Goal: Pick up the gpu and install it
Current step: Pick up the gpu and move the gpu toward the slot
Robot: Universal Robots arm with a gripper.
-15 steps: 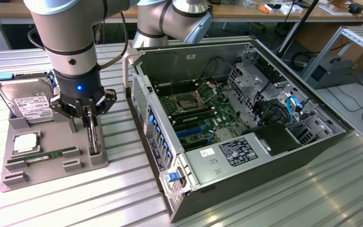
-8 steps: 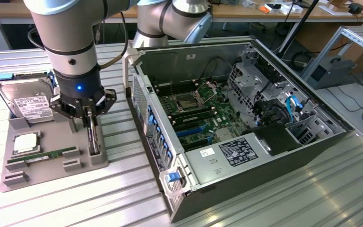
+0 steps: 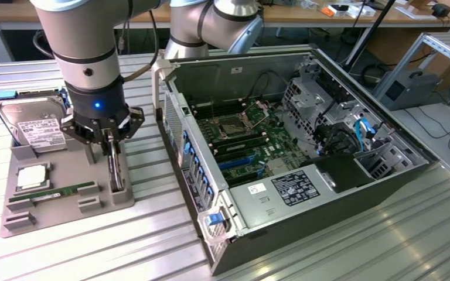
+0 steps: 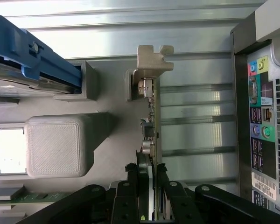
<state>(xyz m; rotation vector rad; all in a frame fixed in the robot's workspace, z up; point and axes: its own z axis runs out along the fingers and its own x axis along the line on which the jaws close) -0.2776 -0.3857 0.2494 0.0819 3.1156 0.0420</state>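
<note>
Exterior view, one gripper (image 3: 109, 139) clasping one gpu (image 3: 115, 172)

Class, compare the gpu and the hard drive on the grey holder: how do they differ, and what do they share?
The gpu stands on its thin edge; the hard drive shows its broad face. The gpu is dark; the hard drive is silver with a white label. The pincer is at the gpu, not the hard drive. Both sit in the grey holder.

Bare table (image 3: 148, 175) between tray (image 3: 61, 208) and open case (image 3: 311, 225), hard drive (image 3: 37, 129) beside pincer (image 3: 112, 146) on gpu (image 3: 115, 175)
</note>
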